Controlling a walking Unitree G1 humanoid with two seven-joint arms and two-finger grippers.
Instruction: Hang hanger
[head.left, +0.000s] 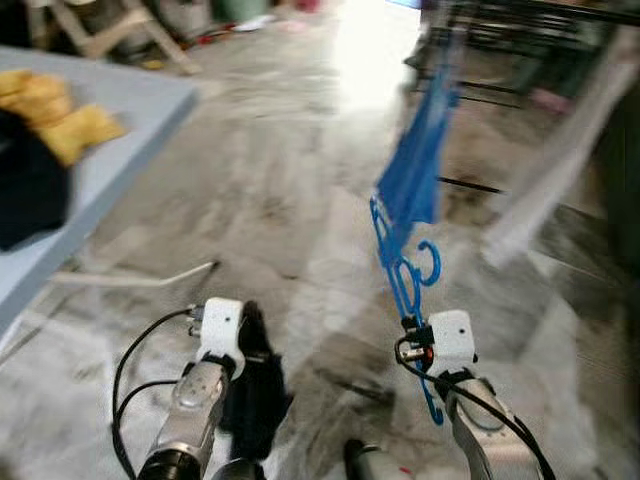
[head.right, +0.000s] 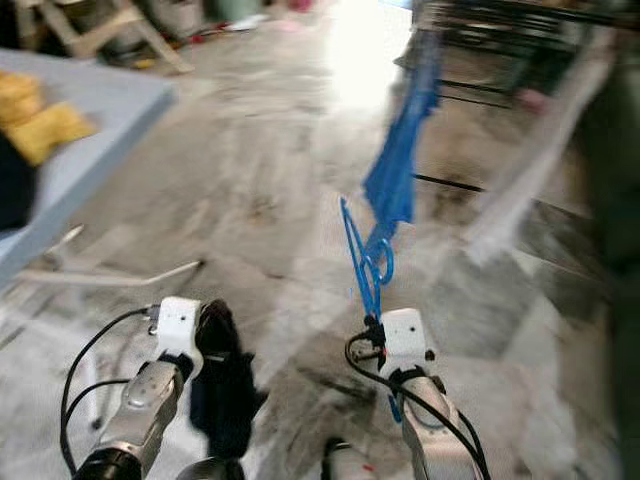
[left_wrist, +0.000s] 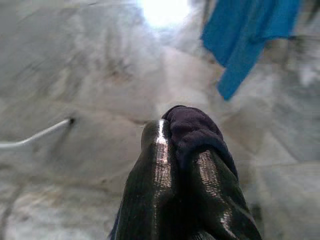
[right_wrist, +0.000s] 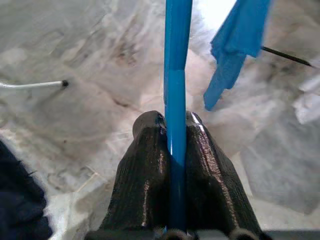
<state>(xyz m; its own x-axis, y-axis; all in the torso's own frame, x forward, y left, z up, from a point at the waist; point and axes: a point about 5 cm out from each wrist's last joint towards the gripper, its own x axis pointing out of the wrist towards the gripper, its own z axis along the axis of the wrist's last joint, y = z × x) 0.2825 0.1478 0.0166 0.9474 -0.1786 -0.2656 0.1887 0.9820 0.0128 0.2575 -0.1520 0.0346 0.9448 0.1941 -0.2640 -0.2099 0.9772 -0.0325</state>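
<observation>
Here, right hand (right_wrist: 175, 131) clamping blue hanger (head.left: 404, 272), upright, hook up.

Both head eyes look forward and down over the arms at the floor (head.left: 300, 200), while each wrist camera peers closely along its own fingers (right_wrist: 150, 170).

The left gripper (left_wrist: 175, 130) is reaching out over a grey, marbled floor (left_wrist: 90, 75), its two black fingers (left_wrist: 155, 175) pressing together on a fold of dark navy cloth (left_wrist: 192, 132) that is bulging out past the tips. At about one o'clock from the fingertips, a blue garment (left_wrist: 245, 40) is hanging, blurred. Toward nine o'clock, a thin white rod (left_wrist: 35, 140) with a dark tip is lying on the floor. At twelve o'clock, a bright glare (left_wrist: 162, 10) is washing out the floor.
</observation>
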